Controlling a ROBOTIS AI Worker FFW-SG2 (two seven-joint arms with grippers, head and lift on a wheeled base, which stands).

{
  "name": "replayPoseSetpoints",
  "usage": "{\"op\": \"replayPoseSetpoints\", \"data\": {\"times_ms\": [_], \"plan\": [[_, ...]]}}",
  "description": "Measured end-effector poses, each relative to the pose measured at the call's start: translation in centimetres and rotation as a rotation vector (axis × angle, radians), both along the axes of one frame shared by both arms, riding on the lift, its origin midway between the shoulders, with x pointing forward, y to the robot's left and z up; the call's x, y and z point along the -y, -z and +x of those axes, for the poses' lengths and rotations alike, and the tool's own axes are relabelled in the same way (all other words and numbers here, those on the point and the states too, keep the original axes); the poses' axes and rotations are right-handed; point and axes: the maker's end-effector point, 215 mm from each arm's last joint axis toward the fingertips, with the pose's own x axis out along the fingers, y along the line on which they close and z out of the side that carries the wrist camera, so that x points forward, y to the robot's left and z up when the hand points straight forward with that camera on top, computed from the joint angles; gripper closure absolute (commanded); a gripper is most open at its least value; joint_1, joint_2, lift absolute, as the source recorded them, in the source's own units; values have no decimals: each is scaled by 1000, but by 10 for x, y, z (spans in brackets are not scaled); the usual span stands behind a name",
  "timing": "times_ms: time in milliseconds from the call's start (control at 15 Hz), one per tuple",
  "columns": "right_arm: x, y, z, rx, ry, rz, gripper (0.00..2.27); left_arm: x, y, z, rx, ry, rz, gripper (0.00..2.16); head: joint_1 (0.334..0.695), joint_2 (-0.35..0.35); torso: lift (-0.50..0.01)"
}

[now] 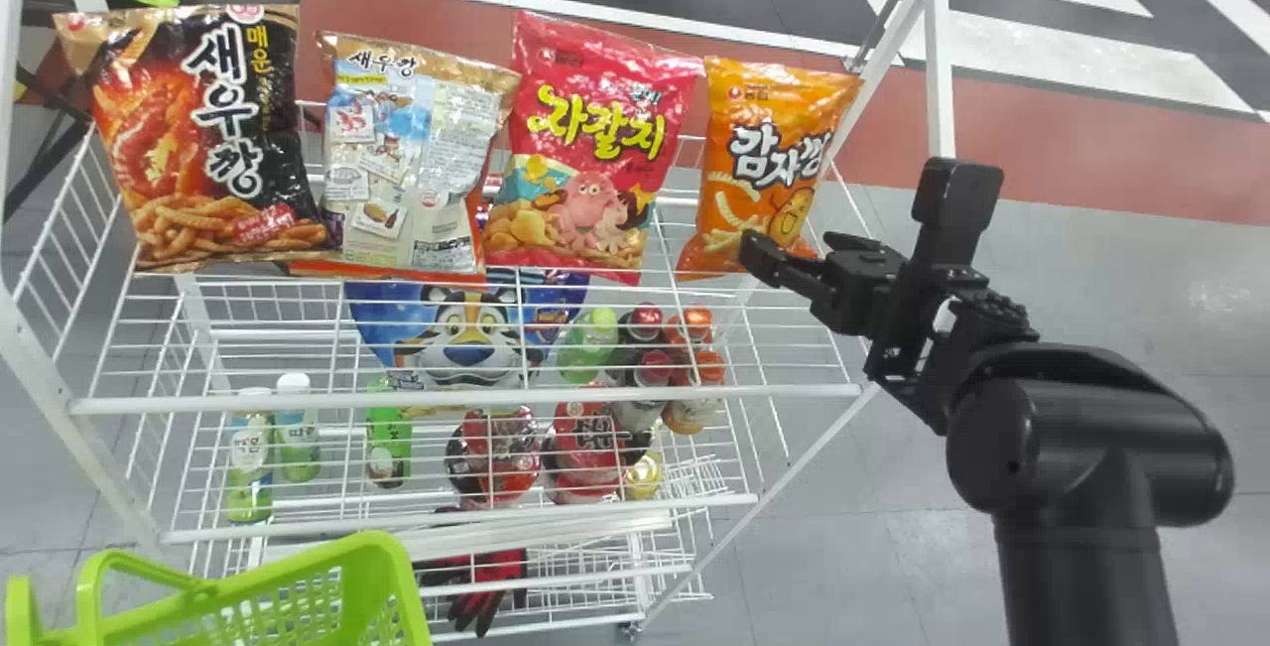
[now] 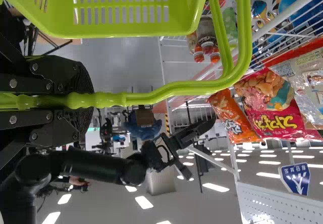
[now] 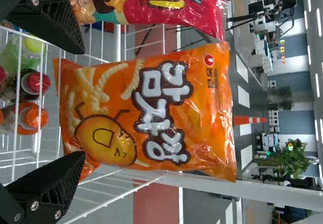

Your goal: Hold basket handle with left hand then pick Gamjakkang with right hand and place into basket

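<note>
Between the jaws of the left gripper, part of the handle is hidden; beside those jaws the basket is cut off by the picture's edge. A fingertip of the right gripper covers a little of the Gamjakkang near its bottom. Just past one of that gripper's jaws, the red snack bag is cut off by the wrist view's edge.

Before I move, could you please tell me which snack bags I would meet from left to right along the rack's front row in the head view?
Black bag → silver-and-gold bag → red bag → orange Gamjakkang bag.
</note>
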Motion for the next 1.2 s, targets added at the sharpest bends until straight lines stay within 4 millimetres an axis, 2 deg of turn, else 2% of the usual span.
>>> {"op": "replayPoseSetpoints", "data": {"times_ms": [133,333,667,933,1200], "plan": [[7,-11,9,8,10,-5,93,-1,0,0,-2,-3,-3,2142,695,-309,-18],[20,-16,17,1,28,-10,90,-3,1,0,-4,-8,0,2142,695,-321,-18],[33,-6,34,-36,49,-15,103,-4,1,1,-3,-11,3,2142,695,-331,-18],[36,-2,51,-55,59,-23,93,-7,2,1,-5,-18,4,2142,695,-325,-18],[24,7,64,-84,37,-47,90,-9,4,1,-9,-25,6,2142,695,-300,-18]]}}
